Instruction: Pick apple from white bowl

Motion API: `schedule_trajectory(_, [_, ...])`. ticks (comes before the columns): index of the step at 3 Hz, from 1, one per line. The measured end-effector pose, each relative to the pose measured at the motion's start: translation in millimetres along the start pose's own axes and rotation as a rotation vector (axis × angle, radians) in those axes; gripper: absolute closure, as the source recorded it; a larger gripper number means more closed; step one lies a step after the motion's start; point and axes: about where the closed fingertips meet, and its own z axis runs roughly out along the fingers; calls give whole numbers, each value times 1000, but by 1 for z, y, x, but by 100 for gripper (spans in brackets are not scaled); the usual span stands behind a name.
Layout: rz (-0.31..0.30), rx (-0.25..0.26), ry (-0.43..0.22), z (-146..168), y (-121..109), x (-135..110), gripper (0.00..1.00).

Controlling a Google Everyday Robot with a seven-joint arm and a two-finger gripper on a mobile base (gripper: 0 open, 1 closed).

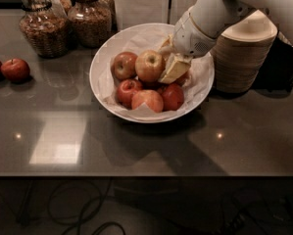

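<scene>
The white bowl (107, 53), lined with crumpled white paper, stands at the middle of the dark counter and holds several apples. The apple (148, 65), pale yellow-golden with a red blush, sits near the bowl's centre at the back. My gripper (163, 63) reaches down into the bowl from the upper right. Its cream fingers (176, 67) are closed at the apple's right side. The apple rests among the others in the bowl.
Other apples in the bowl: a reddish one (124, 65) to the left and three in front (147, 101). Two small red apples (14, 68) lie at far left. Two glass jars (43, 28) stand at the back left. A stack of beige bowls (244, 53) stands right of the white bowl.
</scene>
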Motion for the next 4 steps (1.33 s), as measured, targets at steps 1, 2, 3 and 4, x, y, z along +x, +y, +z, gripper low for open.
schedule_trajectory(1, [-64,59,-6,-36,2,-27,100])
schedule_trajectory(2, [-126,116,-18,-71,9,-58,100])
schedule_trajectory(3, [-129,119,-17,-73,9,-59,83])
schedule_trajectory(4, [-129,119,-18,-73,9,-59,58])
